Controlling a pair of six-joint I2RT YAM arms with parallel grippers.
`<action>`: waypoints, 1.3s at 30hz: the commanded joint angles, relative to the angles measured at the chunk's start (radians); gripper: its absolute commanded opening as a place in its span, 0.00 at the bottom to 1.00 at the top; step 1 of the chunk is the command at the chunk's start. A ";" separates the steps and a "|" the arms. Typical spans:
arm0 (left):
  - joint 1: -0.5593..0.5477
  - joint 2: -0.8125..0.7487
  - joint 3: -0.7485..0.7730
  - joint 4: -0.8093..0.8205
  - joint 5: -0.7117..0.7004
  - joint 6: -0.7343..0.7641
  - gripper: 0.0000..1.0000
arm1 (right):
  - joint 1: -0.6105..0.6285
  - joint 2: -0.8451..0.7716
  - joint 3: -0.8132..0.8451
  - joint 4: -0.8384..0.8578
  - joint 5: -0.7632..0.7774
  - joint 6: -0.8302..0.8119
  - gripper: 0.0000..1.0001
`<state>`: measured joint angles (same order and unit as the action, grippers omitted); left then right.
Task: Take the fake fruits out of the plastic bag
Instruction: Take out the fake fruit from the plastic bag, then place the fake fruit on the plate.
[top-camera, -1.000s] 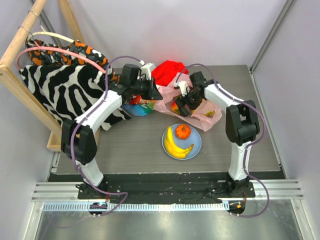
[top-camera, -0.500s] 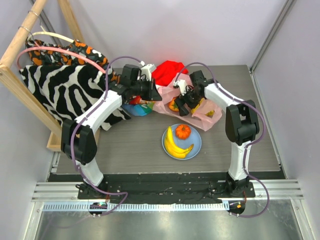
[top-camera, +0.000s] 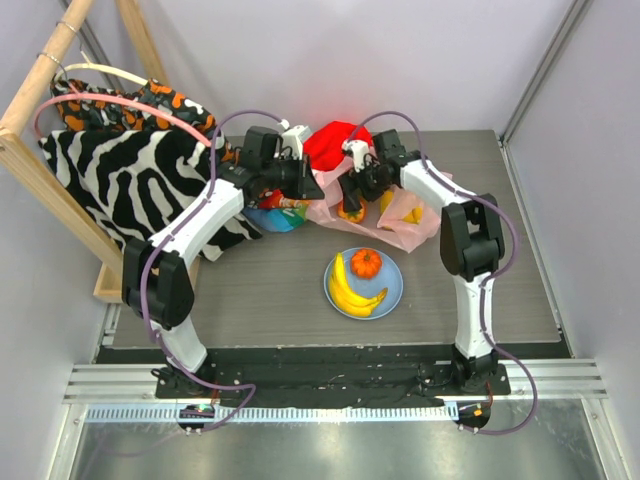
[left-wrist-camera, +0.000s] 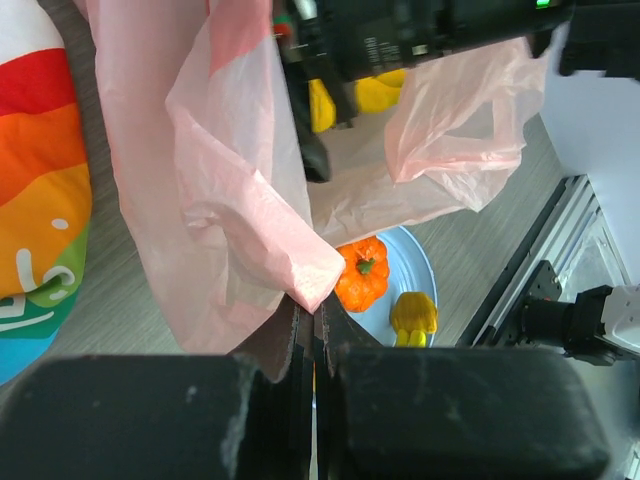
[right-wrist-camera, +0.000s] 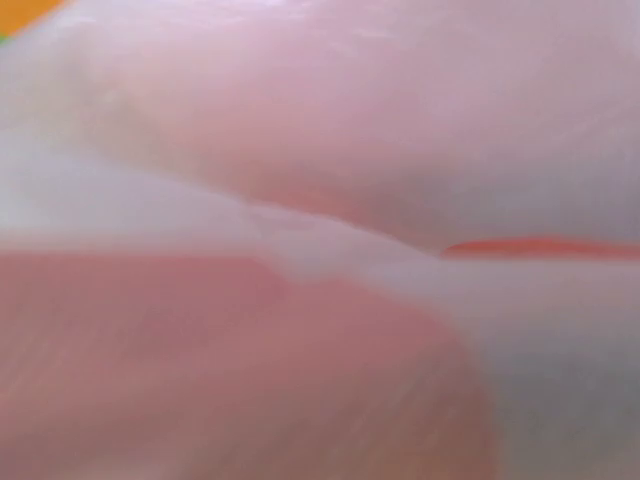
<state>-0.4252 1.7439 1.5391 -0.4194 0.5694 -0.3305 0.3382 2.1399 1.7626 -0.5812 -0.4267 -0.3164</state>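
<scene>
The pink plastic bag (top-camera: 402, 233) lies at the back of the table. My left gripper (top-camera: 308, 182) is shut on its left edge and holds it up; the left wrist view shows the jaws pinching the film (left-wrist-camera: 250, 200). My right gripper (top-camera: 352, 194) is down in the bag's mouth beside an orange fruit (top-camera: 350, 211). A yellow fruit (top-camera: 411, 213) shows through the film. The right wrist view is filled with blurred pink plastic (right-wrist-camera: 320, 240), so its fingers are hidden. A banana bunch (top-camera: 352, 290) and an orange-red fruit with a green top (top-camera: 366, 262) lie on the light-blue plate (top-camera: 392, 288).
A red cloth (top-camera: 335, 141) lies behind the bag. A rainbow-striped cloth (top-camera: 281, 216) sits under my left arm. A zebra-patterned cloth (top-camera: 120, 175) hangs on a wooden rack (top-camera: 35, 95) at the left.
My right gripper has moved left and back, deeper into the bag's mouth and closer to the left gripper. The bag has shifted with it. The left gripper has stayed shut on the bag.
</scene>
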 joint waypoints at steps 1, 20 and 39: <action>0.000 -0.001 0.030 0.011 -0.002 0.019 0.00 | 0.028 0.060 0.077 0.032 0.000 0.045 0.87; 0.002 0.022 0.061 0.040 0.006 0.007 0.00 | -0.094 -0.325 0.032 -0.270 -0.237 -0.030 0.39; 0.000 0.003 0.058 0.042 0.000 0.016 0.00 | -0.016 -0.371 -0.264 -0.922 -0.339 -0.633 0.36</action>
<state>-0.4252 1.7924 1.6054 -0.4046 0.5682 -0.3321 0.2691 1.8595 1.5089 -1.3174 -0.7742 -0.8799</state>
